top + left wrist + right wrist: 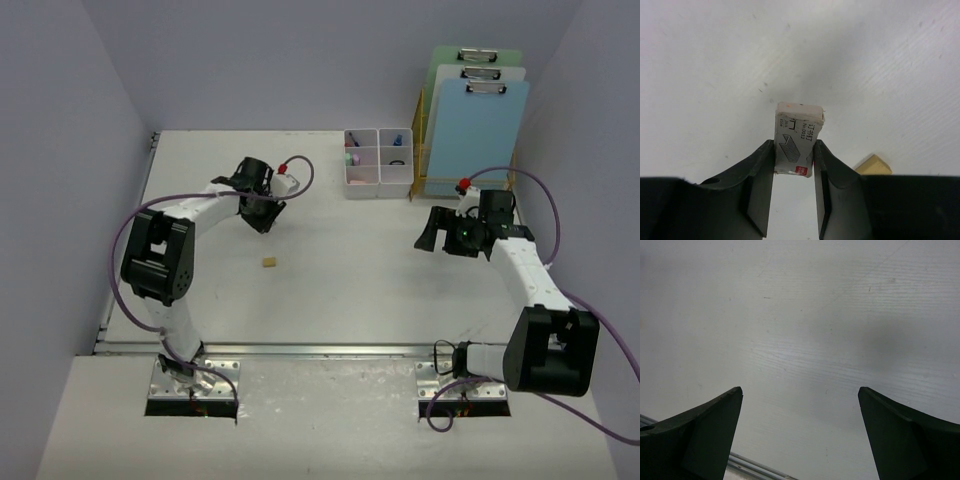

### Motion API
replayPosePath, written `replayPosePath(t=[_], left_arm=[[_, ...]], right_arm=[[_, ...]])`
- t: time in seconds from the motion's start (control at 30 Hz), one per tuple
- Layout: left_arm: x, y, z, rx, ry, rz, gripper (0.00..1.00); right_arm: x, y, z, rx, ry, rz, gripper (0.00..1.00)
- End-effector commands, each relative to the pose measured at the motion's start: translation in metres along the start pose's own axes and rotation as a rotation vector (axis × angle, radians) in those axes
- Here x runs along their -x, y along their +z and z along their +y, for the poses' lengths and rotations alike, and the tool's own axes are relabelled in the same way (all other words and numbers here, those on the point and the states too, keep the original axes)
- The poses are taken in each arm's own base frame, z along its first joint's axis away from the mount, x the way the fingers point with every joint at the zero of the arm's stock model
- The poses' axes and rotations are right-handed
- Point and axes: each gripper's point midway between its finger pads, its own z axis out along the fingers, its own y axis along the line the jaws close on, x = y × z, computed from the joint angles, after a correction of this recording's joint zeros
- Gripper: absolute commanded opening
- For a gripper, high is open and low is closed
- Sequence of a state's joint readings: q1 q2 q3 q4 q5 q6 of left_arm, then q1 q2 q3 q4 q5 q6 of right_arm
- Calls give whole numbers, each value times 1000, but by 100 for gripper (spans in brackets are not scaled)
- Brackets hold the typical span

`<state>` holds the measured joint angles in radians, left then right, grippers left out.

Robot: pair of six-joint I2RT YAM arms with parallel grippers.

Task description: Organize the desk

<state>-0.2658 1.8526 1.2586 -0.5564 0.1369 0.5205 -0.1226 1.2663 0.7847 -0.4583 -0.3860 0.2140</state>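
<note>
Left gripper (794, 150) pinches a small staple box (799, 132) by its sides, the box's near end visible between the fingers. A tan block (873, 164) peeks out, half cut off. Right gripper (800, 400) hangs wide open. The desk (340, 290) lies under both arms: matte white, faintly grained, metal rail (330, 350) along its near edge, long axis left to right.

bench (805, 315): matt white, faint wood-grain texture, few scuffs. staple box (796, 140): printed paper card, worn edges. left gripper (794, 150): matt black plastic. rail (300, 350): bare metal, slight sheen. organizer (365, 186): smooth white plastic.
</note>
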Motion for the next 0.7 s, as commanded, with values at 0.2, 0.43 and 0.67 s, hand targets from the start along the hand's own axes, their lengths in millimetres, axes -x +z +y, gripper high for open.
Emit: replayPosePath(t=[0.2, 0.43, 0.67], left_arm=[[189, -79, -21, 358, -202, -567, 0], [261, -46, -43, 266, -470, -621, 0], [297, -11, -60, 266, -475, -682, 0]], right_arm=[[27, -5, 9, 27, 13, -53, 99], [23, -5, 8, 24, 21, -42, 99], [23, -5, 6, 17, 4, -52, 99]])
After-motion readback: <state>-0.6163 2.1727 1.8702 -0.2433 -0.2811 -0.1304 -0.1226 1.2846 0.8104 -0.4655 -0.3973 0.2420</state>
